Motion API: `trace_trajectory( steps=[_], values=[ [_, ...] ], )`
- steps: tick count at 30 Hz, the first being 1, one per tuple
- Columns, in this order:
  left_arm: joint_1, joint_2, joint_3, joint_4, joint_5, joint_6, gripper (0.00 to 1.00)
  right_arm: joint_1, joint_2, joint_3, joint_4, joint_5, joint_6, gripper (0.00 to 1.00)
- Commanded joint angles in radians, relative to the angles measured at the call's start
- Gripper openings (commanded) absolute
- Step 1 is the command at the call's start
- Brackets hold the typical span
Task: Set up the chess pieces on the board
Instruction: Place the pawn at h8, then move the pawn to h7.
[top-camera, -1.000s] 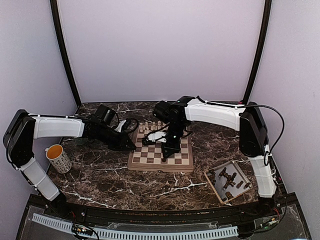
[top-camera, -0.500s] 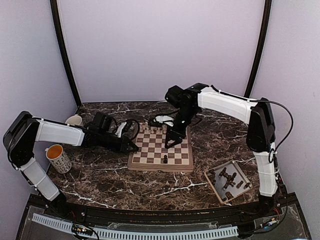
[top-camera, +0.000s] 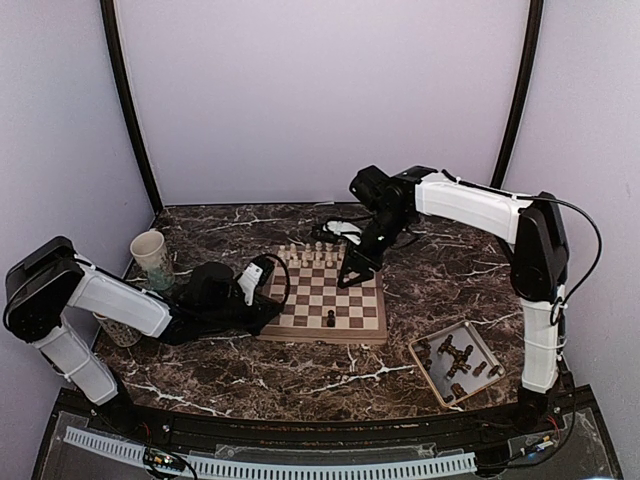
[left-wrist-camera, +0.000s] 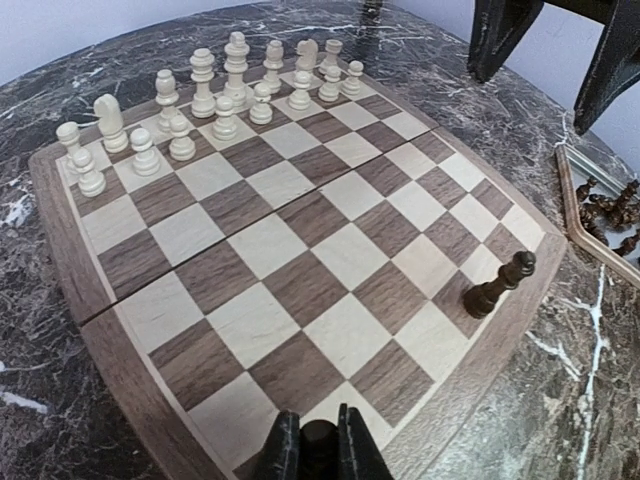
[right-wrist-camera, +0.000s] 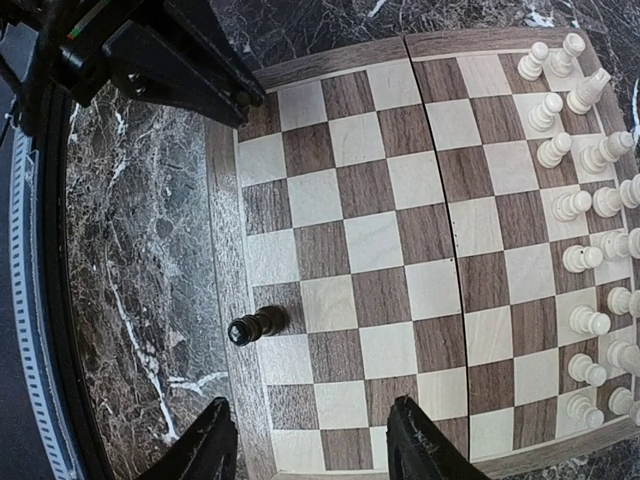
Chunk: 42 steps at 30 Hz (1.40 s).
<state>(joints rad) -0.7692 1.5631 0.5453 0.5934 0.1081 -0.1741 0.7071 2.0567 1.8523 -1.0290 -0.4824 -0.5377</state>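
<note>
The left gripper (top-camera: 266, 299) was clenched tight, low at the near left corner of the chessboard (top-camera: 320, 338). In its wrist view its fingertips (left-wrist-camera: 284, 447) were over the board's checkered squares, and something small, dark and rounded sat between them; what it was could not be told.

The right gripper (top-camera: 352, 272) hung above the right half of the board with its jaws spread and nothing between them. Its wrist view looked straight down past both fingers (right-wrist-camera: 213, 447) onto the checkered squares.

One dark brown chessman (top-camera: 330, 319) stood alone on a dark square in the row nearest the arms, apart from both grippers. The pale cream chessmen (top-camera: 310, 254) filled the two far rows.

More dark brown chess pieces (top-camera: 452, 362) lay jumbled in a shallow beige tray (top-camera: 428, 377) near the board's near right corner, close to the right arm's base. A pale cup (top-camera: 150, 256) stood well left of the board, and a patterned mug (top-camera: 113, 330) showed partly behind the left arm, all on the dark marble table (top-camera: 300, 378)
</note>
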Motion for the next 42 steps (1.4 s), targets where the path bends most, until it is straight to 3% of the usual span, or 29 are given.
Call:
trace_trajectory(
  steps=[1, 8, 13, 23, 26, 30, 35, 42],
  values=[
    [-0.016, 0.028, -0.045, 0.193, -0.115, 0.057, 0.11, 0.003, -0.052, -0.034, 0.049, 0.001, 0.02, 0.52],
    [-0.035, 0.06, -0.037, 0.195, -0.116, 0.082, 0.14, 0.003, -0.049, -0.05, 0.065, 0.01, 0.03, 0.52],
    [-0.036, 0.087, 0.026, 0.071, -0.153, 0.091, 0.32, 0.002, -0.064, -0.068, 0.055, 0.002, 0.003, 0.52],
    [-0.038, -0.056, 0.076, -0.154, -0.167, 0.083, 0.45, -0.093, -0.21, -0.204, 0.094, -0.072, -0.02, 0.55],
    [-0.038, -0.11, 0.141, -0.291, -0.169, 0.093, 0.47, -0.139, -0.27, -0.297, 0.141, -0.094, -0.013, 0.55],
    [-0.033, -0.109, 0.312, -0.595, -0.204, 0.034, 0.52, -0.183, -0.346, -0.431, 0.216, -0.1, 0.002, 0.55],
    [-0.013, 0.093, 0.614, -1.034, -0.152, -0.053, 0.49, -0.193, -0.392, -0.554, 0.311, -0.095, 0.011, 0.55],
    [-0.007, 0.226, 0.779, -1.246, -0.042, -0.124, 0.48, -0.119, -0.327, -0.489, 0.293, -0.08, 0.006, 0.53]
  ],
)
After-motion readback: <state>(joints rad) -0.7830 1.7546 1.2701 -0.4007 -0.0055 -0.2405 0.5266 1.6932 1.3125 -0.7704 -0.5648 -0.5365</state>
